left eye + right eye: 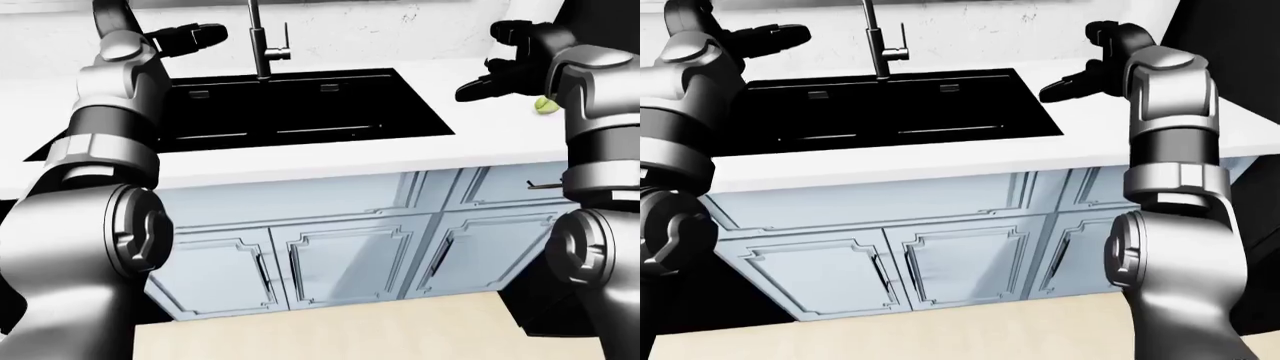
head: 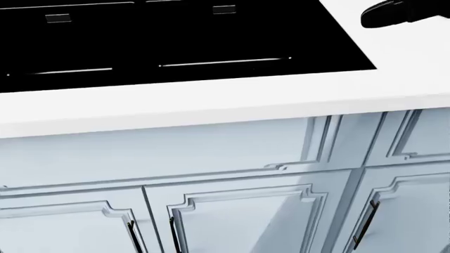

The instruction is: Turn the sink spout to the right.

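L hand (image 1: 190,37) is raised over the upper-left edge of the sink (image 1: 300,105), fingers loosely spread, holding nothing, tips aimed toward the view's right. Faucet (image 1: 262,41) stands just to its right, near but not touching; it's a vertical stem, w/ the spout top cut off by the frame, so which way it points can't be told. R hand (image 1: 1080,79) hovers over the counter (image 1: 1140,120) on the sink's right side, also spread & empty, well apart from the faucet. L hand looks nearer, so likely the one to reach w/.
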{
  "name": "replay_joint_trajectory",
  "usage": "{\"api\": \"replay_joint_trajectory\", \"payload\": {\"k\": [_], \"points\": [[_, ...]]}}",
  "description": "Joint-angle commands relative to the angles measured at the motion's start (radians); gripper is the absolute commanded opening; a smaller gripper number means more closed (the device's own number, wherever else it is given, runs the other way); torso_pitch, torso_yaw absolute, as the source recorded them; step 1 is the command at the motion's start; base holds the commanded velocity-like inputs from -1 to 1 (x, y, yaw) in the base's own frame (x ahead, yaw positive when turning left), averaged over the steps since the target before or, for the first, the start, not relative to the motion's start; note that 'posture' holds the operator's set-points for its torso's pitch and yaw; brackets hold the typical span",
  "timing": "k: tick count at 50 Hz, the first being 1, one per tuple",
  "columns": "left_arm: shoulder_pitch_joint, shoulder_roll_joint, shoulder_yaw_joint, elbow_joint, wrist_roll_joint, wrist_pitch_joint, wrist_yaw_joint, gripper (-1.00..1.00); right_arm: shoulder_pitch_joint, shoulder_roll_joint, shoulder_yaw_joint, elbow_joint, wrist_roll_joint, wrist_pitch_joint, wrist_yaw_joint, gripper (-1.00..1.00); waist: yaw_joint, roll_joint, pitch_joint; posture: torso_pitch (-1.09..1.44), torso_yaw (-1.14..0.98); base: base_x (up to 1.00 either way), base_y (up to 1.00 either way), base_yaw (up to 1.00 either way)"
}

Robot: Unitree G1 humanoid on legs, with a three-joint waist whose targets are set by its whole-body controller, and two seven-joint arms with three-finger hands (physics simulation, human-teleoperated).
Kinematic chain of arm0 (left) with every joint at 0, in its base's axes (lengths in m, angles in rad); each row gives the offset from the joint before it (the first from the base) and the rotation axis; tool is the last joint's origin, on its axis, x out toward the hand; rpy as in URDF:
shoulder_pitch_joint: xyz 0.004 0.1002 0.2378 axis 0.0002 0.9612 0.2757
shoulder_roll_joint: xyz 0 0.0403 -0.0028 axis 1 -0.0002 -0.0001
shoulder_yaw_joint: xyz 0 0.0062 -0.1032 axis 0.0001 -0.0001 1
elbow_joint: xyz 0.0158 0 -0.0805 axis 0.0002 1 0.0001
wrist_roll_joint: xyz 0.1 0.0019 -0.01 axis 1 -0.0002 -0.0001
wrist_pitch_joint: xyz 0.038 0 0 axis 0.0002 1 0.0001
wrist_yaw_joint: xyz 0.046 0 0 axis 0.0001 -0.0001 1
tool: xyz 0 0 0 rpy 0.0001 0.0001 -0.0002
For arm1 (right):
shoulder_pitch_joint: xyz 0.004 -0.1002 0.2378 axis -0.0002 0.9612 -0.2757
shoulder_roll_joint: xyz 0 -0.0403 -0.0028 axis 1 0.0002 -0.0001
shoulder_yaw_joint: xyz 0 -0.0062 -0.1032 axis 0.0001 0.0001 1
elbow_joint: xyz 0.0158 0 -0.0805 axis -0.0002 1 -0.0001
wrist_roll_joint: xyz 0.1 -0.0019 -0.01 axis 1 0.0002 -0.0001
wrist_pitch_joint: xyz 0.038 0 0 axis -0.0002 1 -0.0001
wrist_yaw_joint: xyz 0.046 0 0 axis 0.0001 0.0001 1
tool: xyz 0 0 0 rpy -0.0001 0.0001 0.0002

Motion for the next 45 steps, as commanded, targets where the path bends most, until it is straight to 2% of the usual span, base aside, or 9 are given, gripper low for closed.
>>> {"api": "replay_joint_trajectory", "payload": {"k": [1, 9, 13, 24, 28, 29, 38, 42, 45], "points": [[-0.037, 0.004, -0.003, -0.028, 0.004, -0.021, 0.001, 1.0, -0.036, -0.028, -0.013, -0.042, 0.004, -0.018, -0.004, 1.0, -0.012, 0.016, -0.026, 0.0, 0.0, 0.14, 0.0, 0.0], [-0.032, 0.002, -0.002, -0.024, 0.002, -0.024, -0.001, 1.0, -0.029, -0.021, -0.017, -0.02, 0.011, -0.043, -0.017, 1.0, 0.001, -0.06, -0.026, 0.0, 0.0, 0.13, 0.0, 0.0], [-0.028, 0.006, -0.001, -0.024, 0.002, -0.023, -0.005, 1.0, -0.014, -0.018, -0.017, -0.027, 0.017, -0.047, -0.022, 1.0, 0.014, -0.158, -0.04, 0.0, 0.0, 0.13, 0.0, 0.0], [-0.045, 0.02, 0.001, -0.027, -0.001, -0.012, -0.008, 1.0, -0.042, -0.032, -0.007, -0.059, 0.009, 0.001, -0.005, 1.0, 0.007, -0.062, -0.022, 0.0, 0.0, 0.13, 0.0, 0.0], [-0.045, 0.022, 0.001, -0.026, 0.001, -0.014, -0.005, 1.0, -0.037, -0.03, -0.011, -0.058, 0.01, -0.006, -0.006, 1.0, -0.008, 0.036, -0.04, 0.0, 0.0, 0.13, 0.0, 0.0], [-0.048, 0.023, 0.001, -0.026, 0.001, -0.011, -0.006, 1.0, -0.039, -0.031, -0.011, -0.057, 0.01, -0.004, -0.005, 1.0, -0.003, -0.003, -0.028, 0.0, 0.0, 0.12, 0.0, 0.0], [-0.058, 0.036, 0.005, -0.019, 0.001, -0.009, -0.002, 1.0, -0.035, -0.04, -0.012, -0.087, 0.005, 0.02, 0.006, 1.0, 0.001, -0.056, -0.024, 0.0, 0.0, 0.13, 0.0, 0.0], [-0.07, 0.055, 0.005, -0.008, 0.013, -0.014, 0.002, 1.0, -0.037, -0.04, -0.012, -0.091, 0.003, 0.024, 0.007, 1.0, 0.013, -0.145, -0.035, 0.0, 0.0, 0.13, 0.0, 0.0], [-0.079, 0.062, 0.007, -0.004, 0.02, -0.013, 0.003, 1.0, -0.058, -0.043, -0.011, -0.083, 0.002, 0.031, 0.011, 1.0, 0.016, -0.14, -0.027, 0.0, 0.0, 0.14, 0.0, 0.0]]}}
